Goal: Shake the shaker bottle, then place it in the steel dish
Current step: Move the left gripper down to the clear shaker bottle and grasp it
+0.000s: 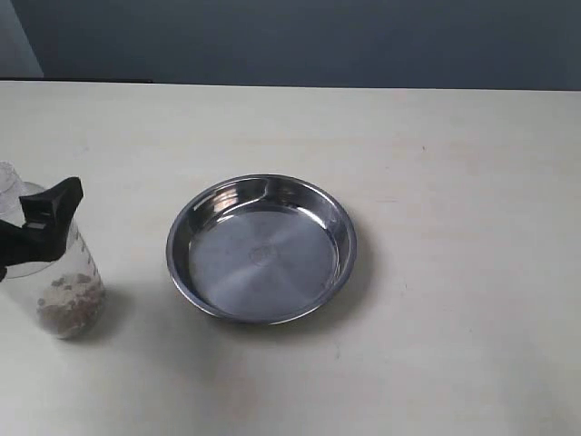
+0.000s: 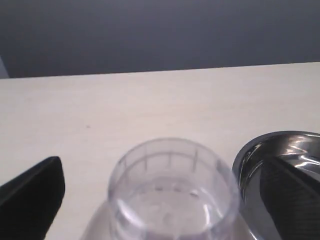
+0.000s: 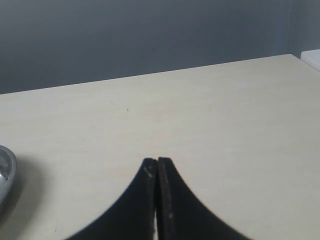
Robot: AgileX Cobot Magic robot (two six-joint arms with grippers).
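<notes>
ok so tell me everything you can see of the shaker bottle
The shaker bottle is clear frosted plastic with a ribbed round cap and brownish-white grains settled at its bottom. It stands on the table left of the steel dish, not touching it. The left hand straddles it; contact is unclear.

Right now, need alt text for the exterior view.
A clear shaker bottle with brownish grains rests at the view's left edge on a pale table, the black left hand at its upper part. An empty steel dish sits mid-table, apart from the bottle.
</notes>
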